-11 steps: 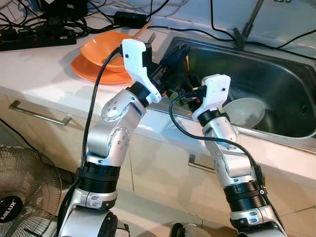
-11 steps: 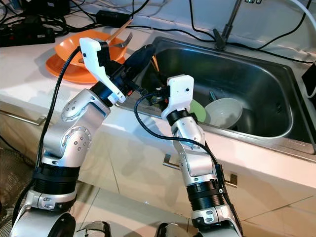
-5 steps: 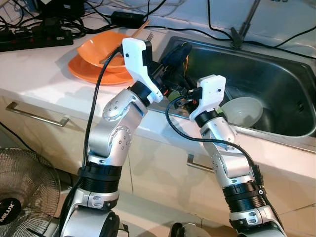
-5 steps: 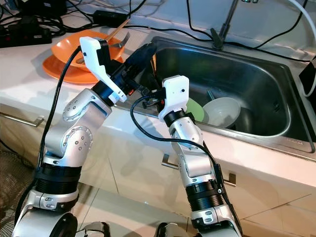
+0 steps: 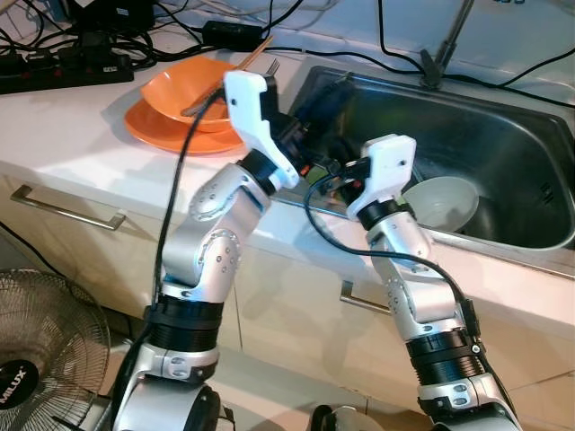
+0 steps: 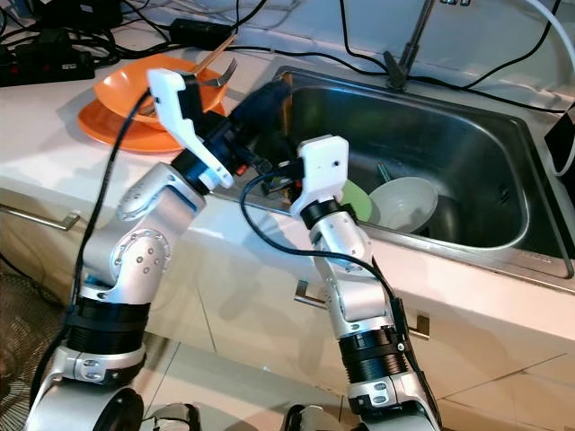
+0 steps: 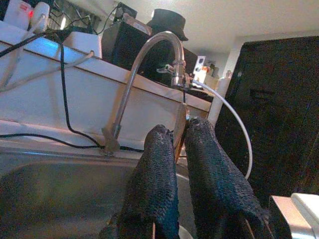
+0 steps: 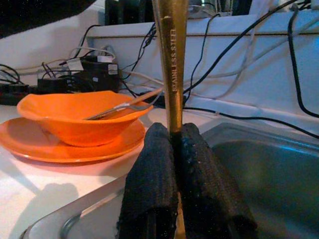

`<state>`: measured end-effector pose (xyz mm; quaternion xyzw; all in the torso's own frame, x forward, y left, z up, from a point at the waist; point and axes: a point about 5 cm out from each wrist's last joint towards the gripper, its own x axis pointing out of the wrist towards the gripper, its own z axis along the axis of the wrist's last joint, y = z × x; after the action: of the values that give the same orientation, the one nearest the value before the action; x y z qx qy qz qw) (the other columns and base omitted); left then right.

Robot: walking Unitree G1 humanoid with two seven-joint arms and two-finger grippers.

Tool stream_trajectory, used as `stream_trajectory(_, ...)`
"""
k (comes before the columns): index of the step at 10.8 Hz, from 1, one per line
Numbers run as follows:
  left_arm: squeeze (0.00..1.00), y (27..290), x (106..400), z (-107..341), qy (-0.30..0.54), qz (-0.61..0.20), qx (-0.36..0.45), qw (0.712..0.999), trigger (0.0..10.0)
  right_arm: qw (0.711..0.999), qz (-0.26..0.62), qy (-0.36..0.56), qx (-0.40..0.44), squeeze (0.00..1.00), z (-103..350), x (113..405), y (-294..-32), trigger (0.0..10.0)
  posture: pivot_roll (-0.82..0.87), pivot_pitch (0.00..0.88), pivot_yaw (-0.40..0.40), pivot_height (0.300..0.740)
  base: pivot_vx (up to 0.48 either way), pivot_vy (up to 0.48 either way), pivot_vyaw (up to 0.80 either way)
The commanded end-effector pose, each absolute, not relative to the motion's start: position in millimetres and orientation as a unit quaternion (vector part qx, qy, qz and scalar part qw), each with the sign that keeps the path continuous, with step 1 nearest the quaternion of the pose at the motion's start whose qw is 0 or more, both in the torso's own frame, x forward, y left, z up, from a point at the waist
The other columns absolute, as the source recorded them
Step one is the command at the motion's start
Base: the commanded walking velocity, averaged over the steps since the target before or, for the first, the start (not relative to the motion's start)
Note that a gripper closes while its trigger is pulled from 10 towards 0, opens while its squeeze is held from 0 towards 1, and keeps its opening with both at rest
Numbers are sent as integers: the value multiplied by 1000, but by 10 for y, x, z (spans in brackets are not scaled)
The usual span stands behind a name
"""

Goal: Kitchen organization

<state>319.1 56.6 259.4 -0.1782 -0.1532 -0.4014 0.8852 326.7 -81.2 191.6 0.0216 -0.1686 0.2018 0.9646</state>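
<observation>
Since your right pincer [image 8: 172, 164] was clenched on the gold stainless utensil handle [image 8: 170, 59] above the sink [image 6: 467, 171], with the left pincer [image 7: 182, 149] nipping its far end, you held something light, rigid and slippery, best gripped mid-handle.

Counter [image 5: 81, 135] (white, seemingly) under orange plate [image 5: 166, 135]

Both silver arms reach over the sink's [image 6: 503, 247] front rim, the left one at its left corner. White bowl [image 6: 404, 203] and green dish [image 6: 359, 201] lie inside; orange bowl [image 6: 135, 90] on orange plate [image 6: 112, 127] stands on the tabletop [image 6: 54, 153].
</observation>
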Motion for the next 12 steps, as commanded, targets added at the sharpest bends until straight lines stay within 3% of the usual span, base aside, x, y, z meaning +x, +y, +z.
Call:
stream_trajectory(1, 1000, 577, 3194, 2571, -147, -399, -186, 886, 10000, 966, 198, -165, 31, 0, 1897, 3267, -834, 0, 109, 95, -55, 740, 0, 0, 0)
stream_trajectory(6, 1000, 720, 3220, 2679, -159, -381, -265, 871, 10000, 971, 177, -158, 27, 0, 1858, 3316, -916, 0, 111, 99, -58, 740, 0, 0, 0)
stream_trajectory(7, 1000, 757, 3232, 2641, -156, -369, -255, 880, 10000, 974, 163, -156, 22, 0, 1853, 3356, -976, 0, 112, 99, -59, 740, 0, 0, 0)
stream_trajectory(8, 0, 787, 3248, 2582, -151, -355, -245, 889, 10000, 977, 148, -152, 18, 0, 1846, 3406, -1041, 0, 113, 99, -60, 740, 0, 0, 0)
stream_trajectory(10, 0, 836, 3253, 2401, -127, -334, -206, 911, 10000, 982, 113, -154, 3, 0, 1898, 3532, -1210, 0, 112, 97, -60, 740, 0, 0, 0)
stream_trajectory(12, 0, 876, 3222, 2003, -55, -317, -90, 943, 10000, 988, 69, -140, -10, 0, 1916, 3699, -1387, 10000, 114, 98, -62, 740, 0, 0, 0)
